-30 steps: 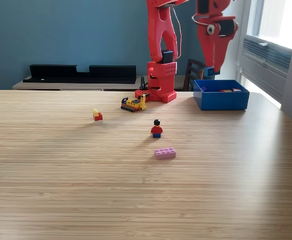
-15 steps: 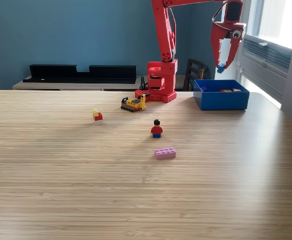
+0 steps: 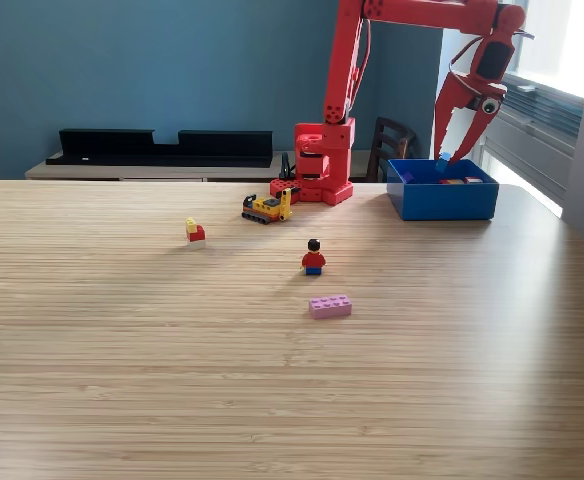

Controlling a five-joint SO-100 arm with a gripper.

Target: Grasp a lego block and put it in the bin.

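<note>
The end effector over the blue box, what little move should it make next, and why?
Probably open and let go. The end effector hangs just above the bin with a small blue block at its tips, so releasing should drop the block inside among the pieces already there.

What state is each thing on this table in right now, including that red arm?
Gripper: lowered over the bin, shut on a small blue block.
Bin: upright, open-topped, a few pieces inside.
Pink brick: lying flat on the table, untouched.
Minifigure: standing upright.
Yellow vehicle: upright, beside the arm's base.
Red-and-yellow piece: sitting alone, yellow on top.
</note>
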